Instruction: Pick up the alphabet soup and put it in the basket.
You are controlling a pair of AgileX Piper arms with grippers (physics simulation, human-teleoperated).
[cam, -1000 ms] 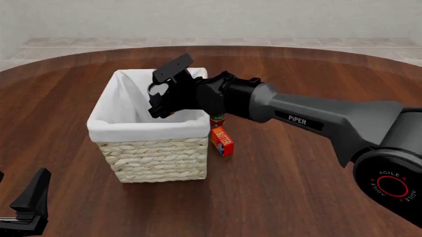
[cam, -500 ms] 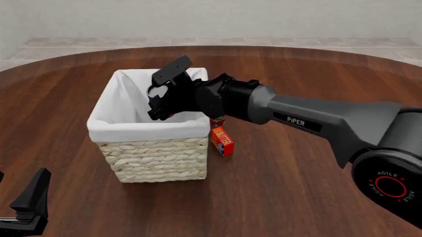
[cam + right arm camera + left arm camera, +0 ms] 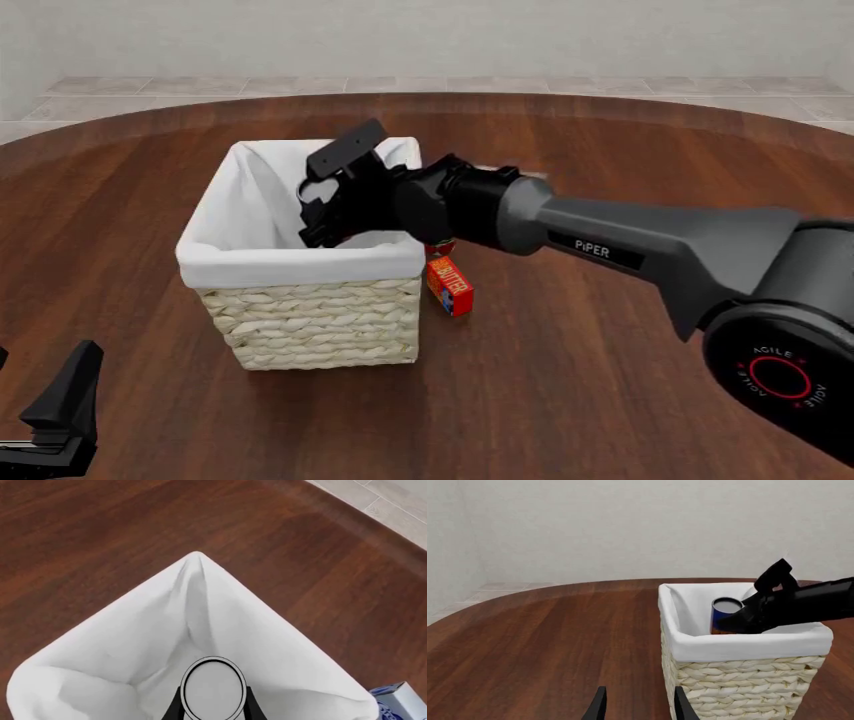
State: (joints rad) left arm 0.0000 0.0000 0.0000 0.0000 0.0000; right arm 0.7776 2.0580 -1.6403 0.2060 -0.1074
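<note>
Alphabet soup [image 3: 726, 616] is inside the mouth of the basket [image 3: 310, 318], held upright in the right hand [image 3: 213, 707], whose fingers are closed against the can's sides in the right wrist view. The left wrist view shows the pale lid just below the liner's rim, blue label beneath, the dark arm reaching in over the far edge.

Change over the last second: in the front view the right hand [image 3: 320, 215] has dropped slightly and moved further over the basket's interior; the arm behind it has shifted the same way. The can's pale top can be seen in the front view, the can being partly hidden by the hand.

Judgement: transport is effectively complete; the can is over the liner and low enough that release should drop it inside. Whether it touches the basket floor cannot be told.

Left hand [image 3: 637, 706] is idle near the bench's near edge, fingers apart, holding nothing. A small red box [image 3: 450, 285] lies on the bench [image 3: 601, 380] beside the basket.
</note>
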